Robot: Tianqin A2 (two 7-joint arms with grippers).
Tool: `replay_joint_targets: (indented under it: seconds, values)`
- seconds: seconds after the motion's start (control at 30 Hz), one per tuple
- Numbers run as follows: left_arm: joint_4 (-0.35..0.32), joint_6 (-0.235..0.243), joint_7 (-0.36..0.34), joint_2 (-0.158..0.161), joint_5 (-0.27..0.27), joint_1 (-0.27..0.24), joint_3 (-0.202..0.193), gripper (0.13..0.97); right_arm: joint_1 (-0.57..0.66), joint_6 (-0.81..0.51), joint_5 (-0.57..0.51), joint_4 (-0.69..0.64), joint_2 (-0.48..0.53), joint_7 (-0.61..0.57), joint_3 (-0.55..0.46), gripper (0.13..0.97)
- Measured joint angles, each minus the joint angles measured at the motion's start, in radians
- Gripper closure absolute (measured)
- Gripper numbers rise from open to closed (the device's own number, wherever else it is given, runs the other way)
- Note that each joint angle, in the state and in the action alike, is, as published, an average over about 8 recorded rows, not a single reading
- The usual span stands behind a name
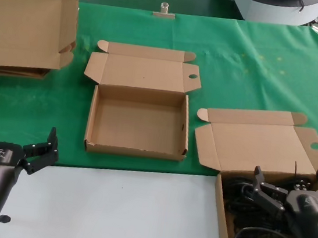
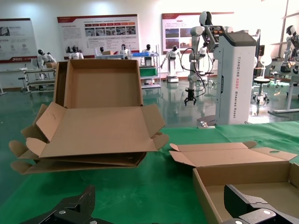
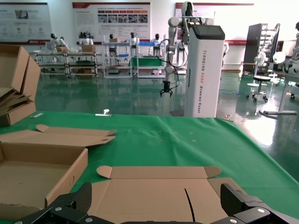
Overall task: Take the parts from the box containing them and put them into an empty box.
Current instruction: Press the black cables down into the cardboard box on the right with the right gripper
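Note:
The empty box (image 1: 135,149) lies open on the green cloth in the middle, its lid folded back. To its right the box containing the parts (image 1: 222,216) sits at the table's near edge with its lid (image 1: 258,145) open flat. Black coiled cords, the parts (image 1: 245,204), fill it. My right gripper (image 1: 292,181) hovers open just over those cords, holding nothing. In the right wrist view it (image 3: 156,206) faces the flat lid (image 3: 149,189), where one thin cord end (image 3: 189,204) sticks up. My left gripper (image 1: 17,133) waits open at the near left, apart from both boxes.
A stack of opened cardboard boxes (image 1: 25,25) with their flaps open stands at the far left, and also takes up the left part of the left wrist view. White table surface (image 1: 112,207) runs along the near side. The empty box's corner (image 2: 243,173) lies beside the left gripper (image 2: 161,206).

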Motion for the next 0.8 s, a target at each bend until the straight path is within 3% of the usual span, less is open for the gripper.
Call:
replay_joint_targets:
  seconds: [0.8]
  values:
    - [0.000,0.000,0.000,0.000,0.000,0.000,0.000,0.132,0.000,0.000,0.000,0.000,0.000,0.000,0.000,0.129]
